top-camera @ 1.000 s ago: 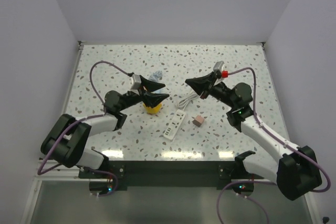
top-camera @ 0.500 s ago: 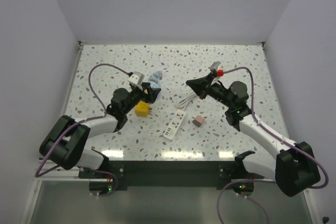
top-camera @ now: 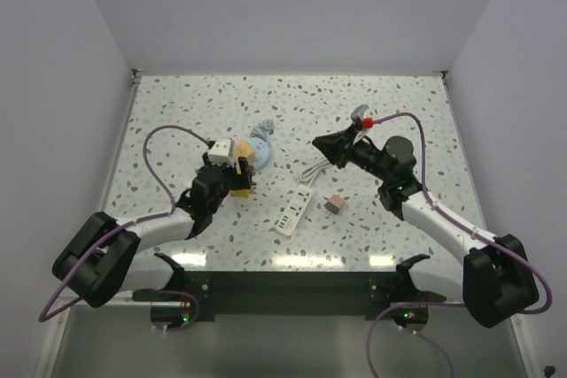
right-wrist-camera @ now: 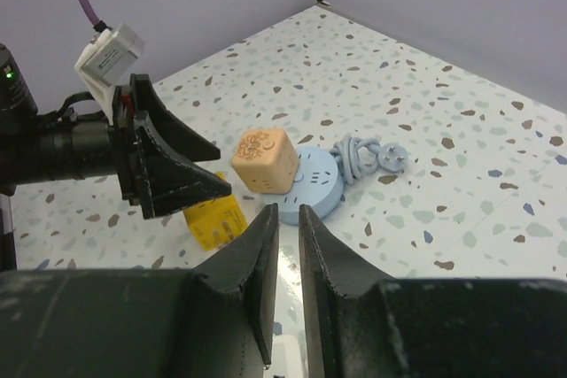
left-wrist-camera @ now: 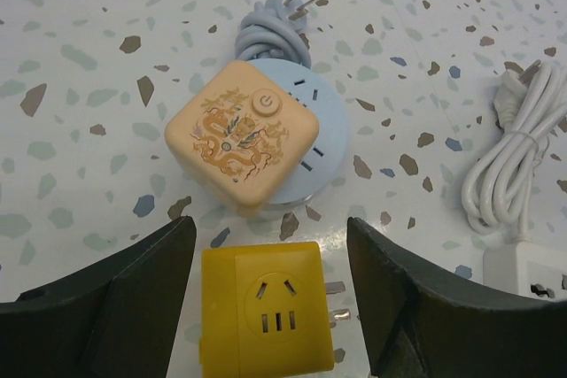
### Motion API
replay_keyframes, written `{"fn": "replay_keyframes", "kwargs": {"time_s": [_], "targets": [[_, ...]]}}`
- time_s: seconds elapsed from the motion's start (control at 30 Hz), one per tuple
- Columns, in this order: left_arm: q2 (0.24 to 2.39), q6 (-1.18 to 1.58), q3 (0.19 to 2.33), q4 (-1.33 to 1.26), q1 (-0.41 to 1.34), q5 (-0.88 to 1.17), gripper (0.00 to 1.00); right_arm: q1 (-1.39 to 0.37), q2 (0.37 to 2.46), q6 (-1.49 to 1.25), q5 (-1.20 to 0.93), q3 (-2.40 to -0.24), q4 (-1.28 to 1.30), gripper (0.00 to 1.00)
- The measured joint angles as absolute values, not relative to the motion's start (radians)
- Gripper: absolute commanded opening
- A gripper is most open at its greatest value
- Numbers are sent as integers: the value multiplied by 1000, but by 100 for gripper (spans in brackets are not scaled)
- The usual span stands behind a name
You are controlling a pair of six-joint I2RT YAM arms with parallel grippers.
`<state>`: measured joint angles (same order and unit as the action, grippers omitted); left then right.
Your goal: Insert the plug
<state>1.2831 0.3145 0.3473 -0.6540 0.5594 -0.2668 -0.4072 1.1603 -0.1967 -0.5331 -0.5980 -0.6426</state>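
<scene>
here, the job has barely begun: the plug (top-camera: 334, 204), the yellow cube with prongs, lies loose on the speckled table (top-camera: 177, 104), left of the white power strip (top-camera: 295, 212) and in front of the round blue hub, with neither arm touching it. the left gripper (left-wrist-camera: 267, 241) hangs over the yellow cube (left-wrist-camera: 266, 320), its jaws spread wide with a gap showing on either side of the cube, gripping nothing. beyond it the peach cube (left-wrist-camera: 241, 148) rests partly on the round blue hub (left-wrist-camera: 319, 126). the right gripper (right-wrist-camera: 287, 212) is clenched on nothing and hovers above the table behind the cord, pointing toward the cubes. what is left, by the look of it, is everything that counts: reach the plug, grasp it, carry it to a socket and press it home. which socket is meant cannot be told. room is generous. the plug lies left of the middle of the table, well apart from the side walls (top-camera: 53, 86) and the back wall (top-camera: 283, 6), with bare surface to its right and toward the near edge. the tight side is its far side, where the peach cube and the blue hub lie close.
</scene>
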Motion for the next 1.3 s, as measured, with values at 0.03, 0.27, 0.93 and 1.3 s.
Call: {"fn": "replay_keyframes", "kwargs": {"time_s": [0.03, 0.27, 0.93, 1.3], "targets": [[1280, 315, 348, -641, 561, -270, 75, -407, 1160, -197, -533, -598, -643, 21], [1277, 324, 355, -515, 566, -284, 75, -408, 1160, -197, -533, -593, -639, 27], [1307, 335, 372, -438, 588, -231, 13, -407, 1171, -197, -533, -592, -632, 33], [1353, 107, 372, -593, 651, -62, 0, -406, 1248, -253, -598, -629, -576, 70]]}}
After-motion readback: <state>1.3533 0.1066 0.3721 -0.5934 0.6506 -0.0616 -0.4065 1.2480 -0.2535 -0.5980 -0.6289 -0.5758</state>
